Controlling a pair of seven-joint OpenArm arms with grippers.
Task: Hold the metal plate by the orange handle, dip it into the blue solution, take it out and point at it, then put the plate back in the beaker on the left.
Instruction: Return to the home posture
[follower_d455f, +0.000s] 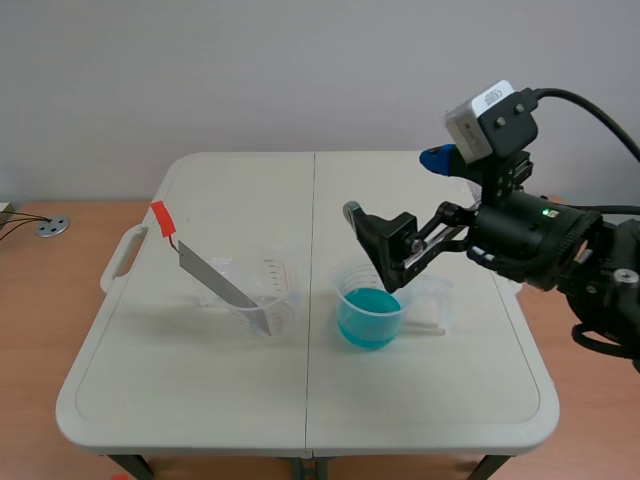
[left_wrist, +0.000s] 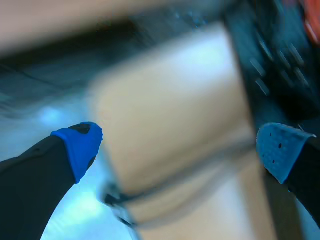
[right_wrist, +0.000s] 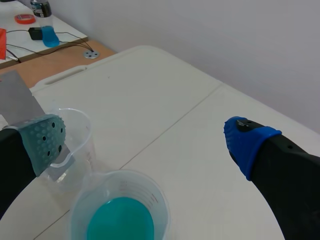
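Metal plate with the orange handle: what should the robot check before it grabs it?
1. The metal plate leans in the left beaker, with its orange handle sticking out: ok.
2. Handle free, nothing touching it: ok.
3. The right gripper is open: ok.
4. Right gripper at the handle: not ok. It hangs above the beaker of blue solution.
5. That beaker stands upright: ok.
6. Where the left gripper is: cannot tell. Its view is blurred, though its fingers are open.

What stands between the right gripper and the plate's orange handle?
Nothing visible. The right gripper hangs open above the blue-solution beaker; the orange handle sticks up clear of the left beaker, open air between.
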